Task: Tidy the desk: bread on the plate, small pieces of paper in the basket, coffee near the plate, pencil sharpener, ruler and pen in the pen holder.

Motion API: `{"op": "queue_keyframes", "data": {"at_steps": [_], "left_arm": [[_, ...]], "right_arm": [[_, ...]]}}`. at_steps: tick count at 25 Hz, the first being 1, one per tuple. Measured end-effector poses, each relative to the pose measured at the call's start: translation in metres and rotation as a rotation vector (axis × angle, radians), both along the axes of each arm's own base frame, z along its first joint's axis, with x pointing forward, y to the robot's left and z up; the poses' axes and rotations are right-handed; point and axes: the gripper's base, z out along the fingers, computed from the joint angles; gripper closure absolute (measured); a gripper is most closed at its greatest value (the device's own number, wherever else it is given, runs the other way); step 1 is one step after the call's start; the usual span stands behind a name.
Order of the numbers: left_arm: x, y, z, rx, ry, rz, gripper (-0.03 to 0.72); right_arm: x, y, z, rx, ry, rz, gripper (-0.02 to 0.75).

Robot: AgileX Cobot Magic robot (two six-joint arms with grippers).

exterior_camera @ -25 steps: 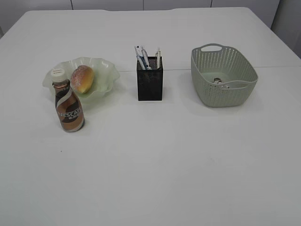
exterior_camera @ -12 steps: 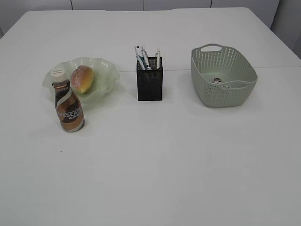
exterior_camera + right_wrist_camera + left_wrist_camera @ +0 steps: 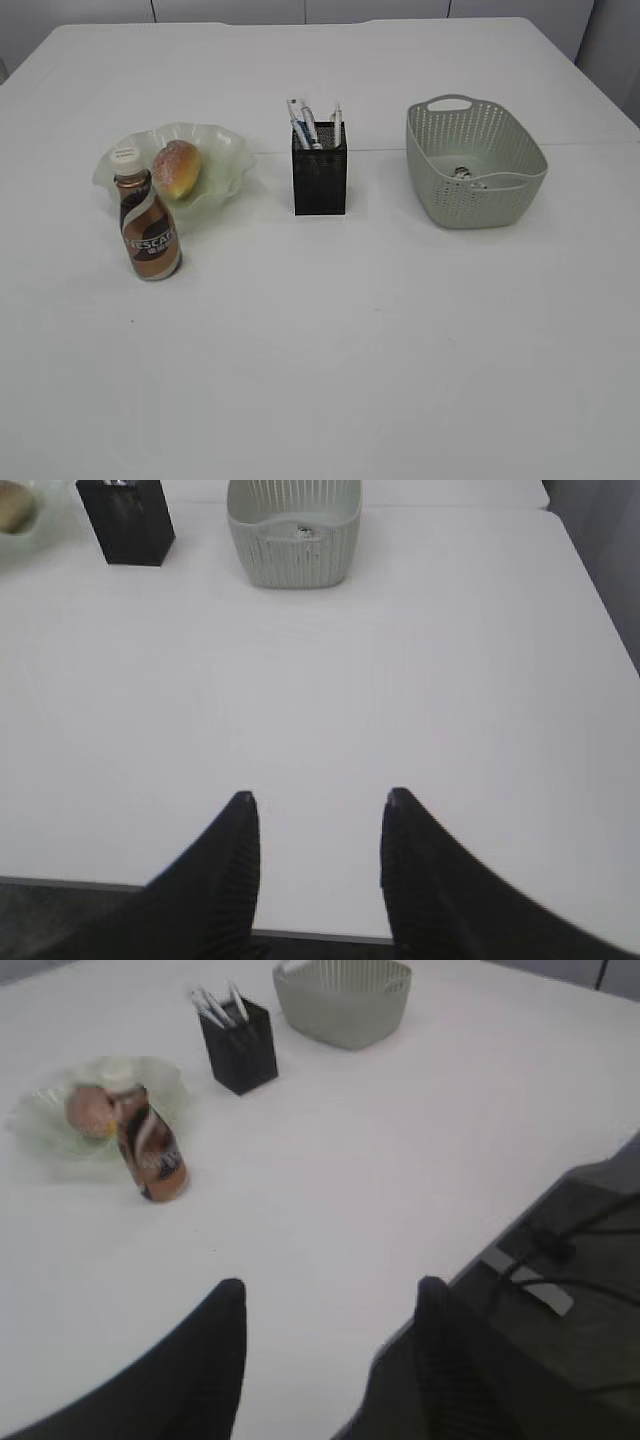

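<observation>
Here's the white table [image 3: 330, 330], and everything sits in a row across its far half. Far left, the pale green wavy plate [image 3: 215, 150] has the bread [image 3: 176, 167] resting in it. Just in front of the plate, on its near-left side, the coffee bottle [image 3: 148, 224] stands upright, close against the rim. In the middle, the black mesh pen holder [image 3: 320, 180] stands upright with pens [image 3: 303, 122] poking out of its top; what else is inside I can't make out. Over on the right, well apart from the holder, sits the green basket [image 3: 440, 190], with something small and pale, the paper scraps [image 3: 465, 174], lying on its floor.

Neither arm shows in the exterior view. The left gripper [image 3: 330, 1310] hovers over the table's near edge, fingers spread wide, nothing between them. From its camera the bottle stands in front of the plate, with holder and basket beyond. The right gripper [image 3: 318, 810] hangs above bare table at the near edge too, fingers parted and empty, basket and holder far ahead of it.
</observation>
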Motion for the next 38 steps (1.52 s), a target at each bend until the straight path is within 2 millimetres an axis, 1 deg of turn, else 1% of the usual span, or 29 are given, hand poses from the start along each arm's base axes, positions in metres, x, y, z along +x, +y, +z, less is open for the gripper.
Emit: {"op": "queue_keyframes", "data": {"at_steps": [5, 8, 11, 14, 30, 34, 38], "left_arm": [[0.019, -0.016, -0.038, 0.048, 0.136, -0.035, 0.3], [0.029, -0.02, -0.054, 0.075, 0.166, -0.024, 0.3], [0.035, -0.02, -0.056, 0.08, 0.123, 0.007, 0.308], [0.038, -0.019, -0.059, 0.1, 0.117, 0.024, 0.312], [0.039, -0.018, -0.059, 0.105, 0.112, 0.034, 0.326], [0.039, -0.019, -0.059, 0.1, 0.117, 0.116, 0.33], [0.039, -0.021, -0.059, 0.089, 0.126, 0.301, 0.335]], "right_arm": [[0.017, 0.004, -0.02, -0.014, 0.023, 0.03, 0.409], [0.025, 0.006, -0.031, -0.024, 0.044, 0.039, 0.409], [0.027, 0.006, -0.036, -0.034, 0.06, 0.046, 0.409], [0.027, 0.006, -0.036, -0.041, 0.06, 0.051, 0.409], [0.027, 0.006, -0.036, -0.047, 0.056, 0.044, 0.409], [0.027, 0.007, -0.036, -0.046, 0.057, -0.02, 0.409], [0.027, 0.008, -0.036, -0.044, 0.059, -0.108, 0.409]]}}
